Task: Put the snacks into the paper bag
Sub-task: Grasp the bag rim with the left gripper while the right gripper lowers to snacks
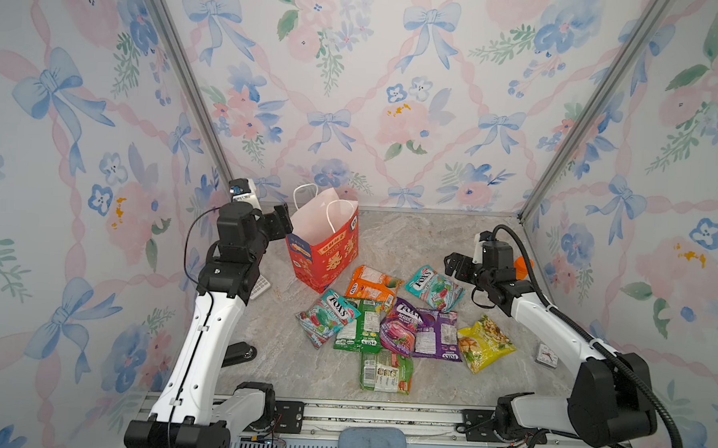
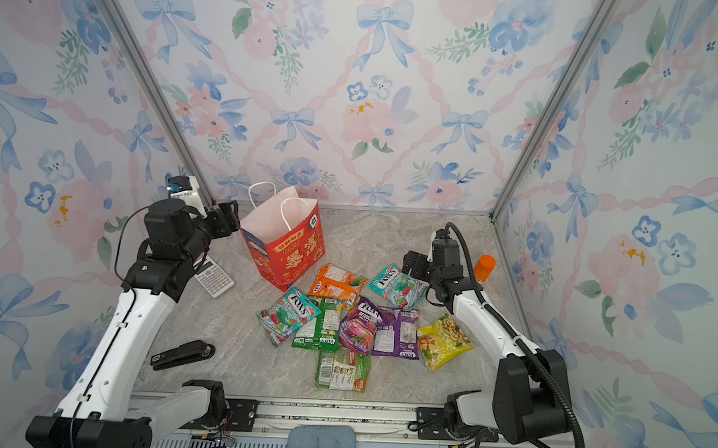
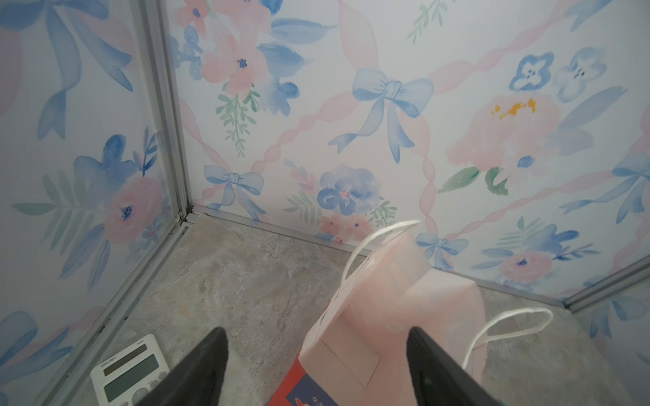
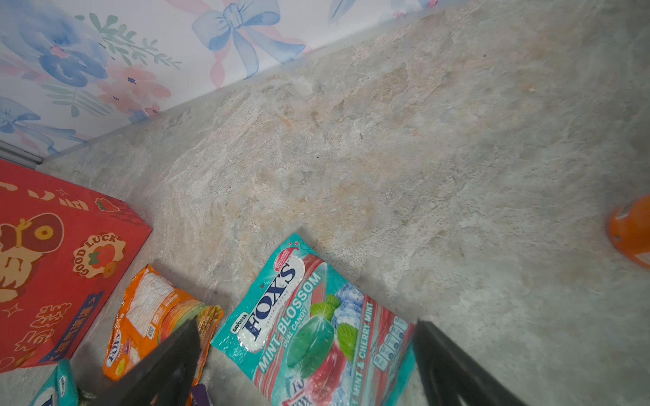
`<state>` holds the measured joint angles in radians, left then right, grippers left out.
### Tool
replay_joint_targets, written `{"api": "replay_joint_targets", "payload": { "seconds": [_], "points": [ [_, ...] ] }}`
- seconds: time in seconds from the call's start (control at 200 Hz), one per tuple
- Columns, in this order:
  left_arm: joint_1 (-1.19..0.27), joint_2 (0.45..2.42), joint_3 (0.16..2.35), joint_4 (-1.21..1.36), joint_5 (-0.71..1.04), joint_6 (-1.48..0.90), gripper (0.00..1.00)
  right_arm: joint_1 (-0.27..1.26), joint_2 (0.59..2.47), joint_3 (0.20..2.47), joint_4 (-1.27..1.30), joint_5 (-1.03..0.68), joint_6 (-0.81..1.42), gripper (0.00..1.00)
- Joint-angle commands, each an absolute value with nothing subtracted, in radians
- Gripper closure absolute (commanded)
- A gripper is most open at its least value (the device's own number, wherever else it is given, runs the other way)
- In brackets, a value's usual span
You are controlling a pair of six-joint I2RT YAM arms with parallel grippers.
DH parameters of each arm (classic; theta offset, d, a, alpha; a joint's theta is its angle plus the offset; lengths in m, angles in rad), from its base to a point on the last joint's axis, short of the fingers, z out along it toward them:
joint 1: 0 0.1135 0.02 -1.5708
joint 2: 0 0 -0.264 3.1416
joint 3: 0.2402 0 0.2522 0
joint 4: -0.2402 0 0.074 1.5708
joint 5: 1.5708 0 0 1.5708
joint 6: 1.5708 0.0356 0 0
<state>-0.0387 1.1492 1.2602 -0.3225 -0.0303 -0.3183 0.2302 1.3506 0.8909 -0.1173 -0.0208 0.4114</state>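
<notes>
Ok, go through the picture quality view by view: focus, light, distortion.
In both top views: soft even light, faint shadows under the snacks, the frame posts leaning outward in a wide-angle look. Left wrist view: the left fingers blurred, the paper bag tinted pale pink inside. Right wrist view: the teal packet sharply printed, the orange bottle smeared at the edge.

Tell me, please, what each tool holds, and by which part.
Nothing: left tool open beside the paper bag, right tool open above a teal packet.

"FOX'S MINT BLOSSOM" on teal packet (image 4: 316, 327), "GOOD LUCK" on paper bag (image 4: 52, 253)
</notes>
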Motion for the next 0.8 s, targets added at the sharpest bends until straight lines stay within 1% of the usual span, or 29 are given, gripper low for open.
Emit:
{"api": "replay_joint_targets", "payload": {
  "seconds": [0.0,0.095,0.305,0.505,0.63,0.795],
  "points": [
    [-0.032,1.271,1.388,-0.520,0.083,-0.210,0.24,0.247,1.365,0.934,-0.156,-0.064,0.396,0.03],
    [-0.032,1.383,1.476,-0.583,0.077,-0.202,0.28,0.251,1.368,0.938,-0.162,-0.084,0.394,0.03],
    [-0.034,1.540,1.593,-0.626,0.036,-0.189,0.31,0.259,1.363,0.948,-0.177,-0.097,0.379,0.03],
    [-0.036,1.616,1.652,-0.645,0.040,-0.178,0.31,0.260,1.353,0.942,-0.176,-0.099,0.382,0.03],
    [-0.043,1.644,1.663,-0.649,0.051,-0.170,0.32,0.262,1.362,0.945,-0.167,-0.121,0.393,0.03],
    [-0.050,1.679,1.692,-0.685,0.047,-0.166,0.46,0.281,1.371,0.955,-0.165,-0.149,0.417,0.01]
  ]
}}
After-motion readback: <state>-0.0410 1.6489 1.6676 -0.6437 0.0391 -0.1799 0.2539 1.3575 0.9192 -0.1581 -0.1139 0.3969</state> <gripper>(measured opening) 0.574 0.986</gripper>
